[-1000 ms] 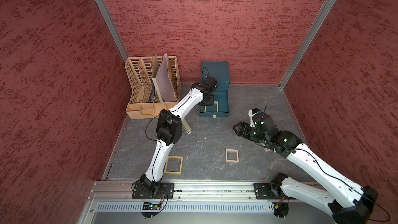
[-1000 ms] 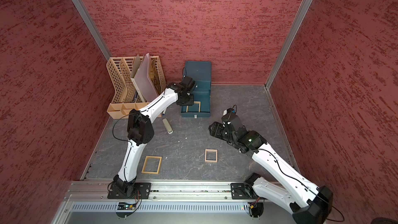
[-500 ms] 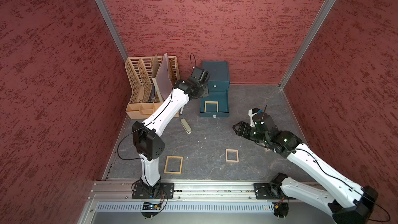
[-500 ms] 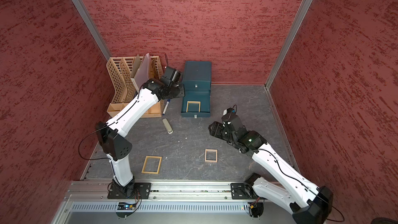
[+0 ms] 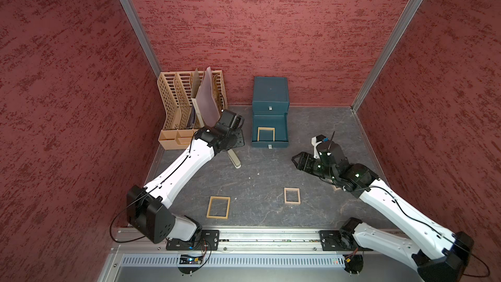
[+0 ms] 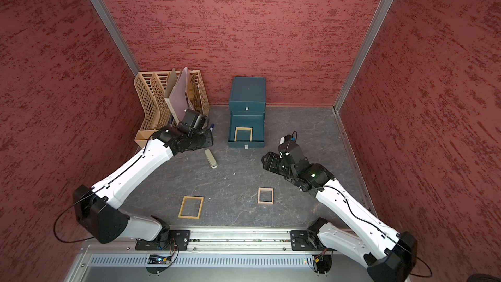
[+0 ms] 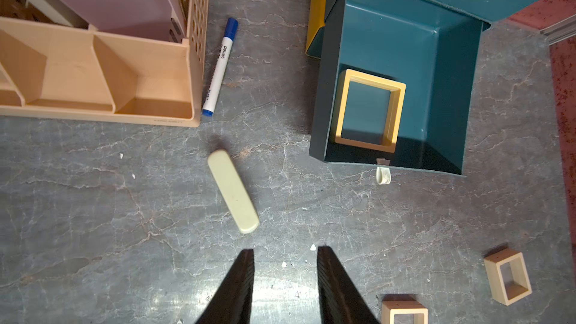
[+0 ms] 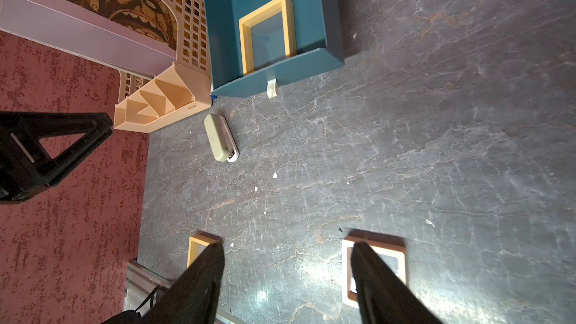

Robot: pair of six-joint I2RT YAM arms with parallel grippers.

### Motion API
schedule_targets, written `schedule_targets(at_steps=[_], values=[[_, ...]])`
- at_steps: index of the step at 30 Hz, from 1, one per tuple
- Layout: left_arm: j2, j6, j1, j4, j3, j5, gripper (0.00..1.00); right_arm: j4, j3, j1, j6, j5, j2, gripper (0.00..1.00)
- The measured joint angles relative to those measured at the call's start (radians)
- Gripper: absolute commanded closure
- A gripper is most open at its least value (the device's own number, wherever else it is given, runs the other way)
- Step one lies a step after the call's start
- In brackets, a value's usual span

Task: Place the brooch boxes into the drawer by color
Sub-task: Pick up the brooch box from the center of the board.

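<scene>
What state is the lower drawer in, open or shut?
Open: the lower drawer is pulled out, a tan brooch box lying inside.

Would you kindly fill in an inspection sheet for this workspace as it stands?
Surface: grey marbled tabletop, scattered white crumbs.
Job's things: one tan square frame lies inside the open teal drawer; larger tan frame and smaller tan frame lie on the tabletop; no black ones seen.
Clutter: beige oblong block, blue-capped white marker, tan lattice file rack.
Grippers: left gripper and right gripper both open, nothing held.
Cables: black cable loop beside the left arm's elbow.
Surroundings: red textured walls, metal front rail.
</scene>
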Motion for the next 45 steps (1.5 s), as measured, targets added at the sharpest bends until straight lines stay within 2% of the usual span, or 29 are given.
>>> schedule_targets(at_steps=[10,16,22,27,30,36,45], values=[[-0.134,-0.063,-0.014,-0.051,-0.18,-0.001,0.68,0.016,-0.005,0.0,-0.002,-0.003,0.001,0.3],[-0.261,-0.137,-0.109,-0.119,-0.312,-0.016,0.72,0.028,-0.024,0.0,-0.004,-0.004,0.003,0.3],[-0.355,-0.265,-0.225,-0.171,-0.466,-0.024,0.75,0.036,-0.026,0.0,-0.008,-0.008,0.018,0.3],[-0.348,-0.378,-0.367,-0.175,-0.581,-0.03,0.75,0.039,-0.026,0.0,-0.009,-0.011,0.019,0.3],[-0.326,-0.425,-0.412,-0.169,-0.638,-0.035,0.75,0.045,-0.026,0.0,-0.008,-0.012,0.019,0.3],[-0.309,-0.464,-0.43,-0.132,-0.721,-0.03,0.75,0.046,-0.027,0.0,-0.008,-0.014,0.019,0.3],[-0.246,-0.473,-0.451,-0.045,-0.731,-0.004,0.76,0.046,-0.027,0.0,-0.008,-0.014,0.019,0.3]])
